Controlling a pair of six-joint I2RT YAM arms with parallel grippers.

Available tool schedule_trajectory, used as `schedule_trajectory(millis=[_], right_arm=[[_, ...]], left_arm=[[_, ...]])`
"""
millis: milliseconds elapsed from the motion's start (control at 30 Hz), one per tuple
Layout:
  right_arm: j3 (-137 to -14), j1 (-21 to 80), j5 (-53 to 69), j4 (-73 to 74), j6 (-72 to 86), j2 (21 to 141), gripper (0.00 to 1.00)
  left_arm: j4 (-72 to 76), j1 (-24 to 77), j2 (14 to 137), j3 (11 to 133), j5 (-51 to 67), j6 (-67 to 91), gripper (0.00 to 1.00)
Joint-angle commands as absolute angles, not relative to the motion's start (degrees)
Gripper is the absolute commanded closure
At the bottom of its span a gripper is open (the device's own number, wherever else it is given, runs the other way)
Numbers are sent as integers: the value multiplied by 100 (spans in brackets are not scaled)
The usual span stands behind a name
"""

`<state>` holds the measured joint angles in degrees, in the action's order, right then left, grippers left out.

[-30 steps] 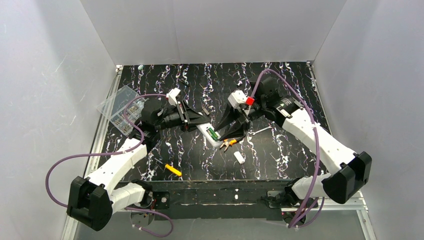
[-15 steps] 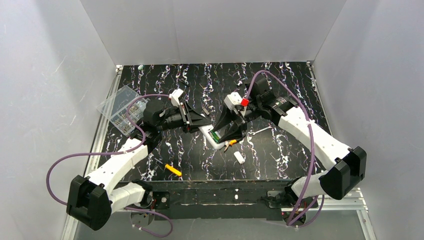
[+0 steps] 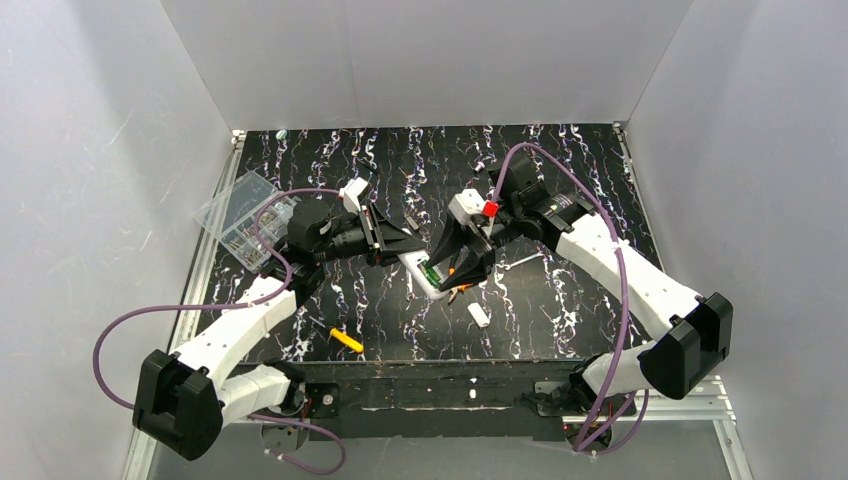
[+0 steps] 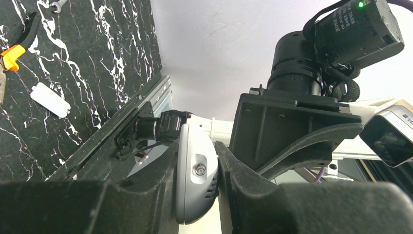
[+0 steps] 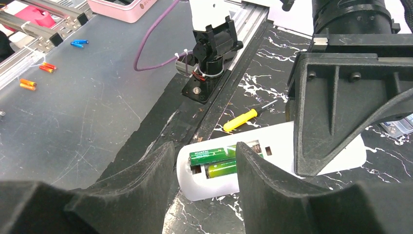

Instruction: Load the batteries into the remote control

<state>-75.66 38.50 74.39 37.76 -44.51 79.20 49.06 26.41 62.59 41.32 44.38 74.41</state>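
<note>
The white remote control (image 3: pixel 414 268) is held back-up above mid-table with its battery bay uncovered. My left gripper (image 3: pixel 406 246) is shut on its far end; in the left wrist view the remote's rounded end (image 4: pixel 192 195) is clamped between the fingers of the left gripper (image 4: pixel 197 163). Two green batteries (image 5: pixel 214 156) lie side by side in the bay, the upper one slightly tilted. My right gripper (image 5: pixel 204 147) hangs open over that end, one finger on each side of the bay and the right one covering the batteries' far ends. From above, the right gripper (image 3: pixel 452 272) hides most of the batteries (image 3: pixel 427 270).
A loose white cover piece (image 3: pixel 478 315) lies in front of the remote, with an orange-handled tool (image 3: pixel 461 286) beside it. A yellow-handled screwdriver (image 3: pixel 347 340) rests near the front edge. A clear parts box (image 3: pixel 243 215) sits at the left edge.
The right gripper has shifted slightly left over the remote's battery end and its jaws have spread wider. The left gripper and the remote have stayed put.
</note>
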Motion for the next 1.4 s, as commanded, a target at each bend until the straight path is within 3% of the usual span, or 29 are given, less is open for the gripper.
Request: schedule_trajectory(millis=[0,467,1367], right_arm=[[-7858,3910,7642,3982,-4678,7930,43],[-7959,3999,7769,4136,-4863,8102,44],[-8691,4017,7849,6157,-6470,8814,47]], left_arm=[[5334,2688,6250,4336,4634,7444,100],[5349,2716,6260,4344,4641,7444,100],[5445,2725,6330,4535,4742,7537,100]])
